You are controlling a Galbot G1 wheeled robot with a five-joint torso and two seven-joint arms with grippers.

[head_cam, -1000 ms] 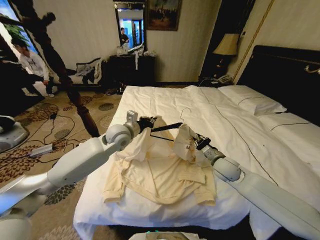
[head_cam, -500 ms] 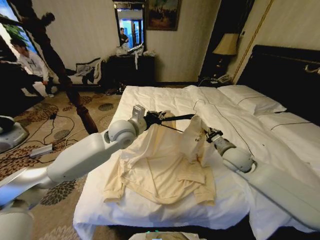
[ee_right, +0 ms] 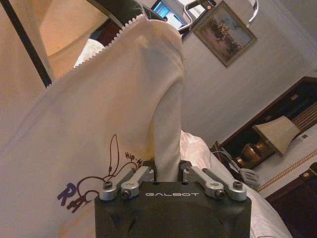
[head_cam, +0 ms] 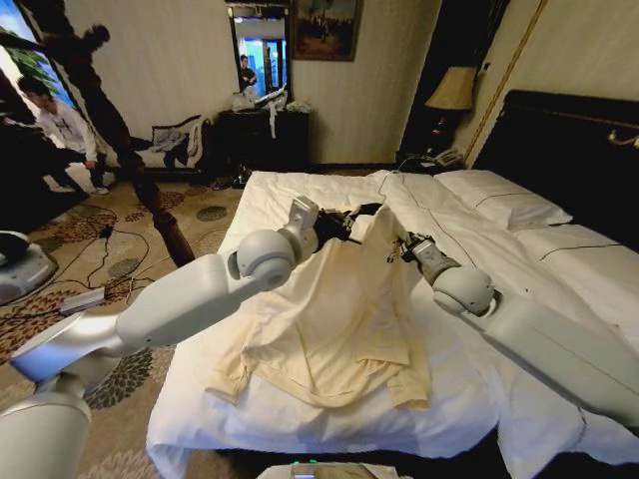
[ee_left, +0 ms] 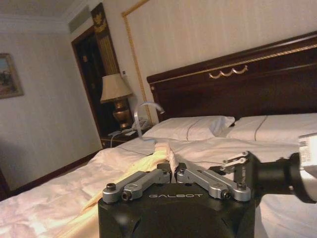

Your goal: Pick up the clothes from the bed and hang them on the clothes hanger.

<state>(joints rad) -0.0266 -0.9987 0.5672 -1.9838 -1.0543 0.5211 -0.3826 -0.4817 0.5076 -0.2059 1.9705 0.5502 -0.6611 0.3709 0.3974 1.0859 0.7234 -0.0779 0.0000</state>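
While most of the clothes still lie spread on the bed with only the neck end lifted, the main risk is drag: the hem and sleeves look likely to catch on the duvet and pull the cloth out of a grip, or twist it off the clothes hanger, which sits at the raised collar, mid-bed, well short of the pillows. The left tool is closed on a cream edge at the collar; the right tool is clamped on a fold of the same top just beside it, so uneven pulls could stretch the neck or tip the hanger out. Versus a second ago both tools have risen higher above the bed, the hanger's black bar is now mostly hidden by cloth, and more fabric is off the bed.
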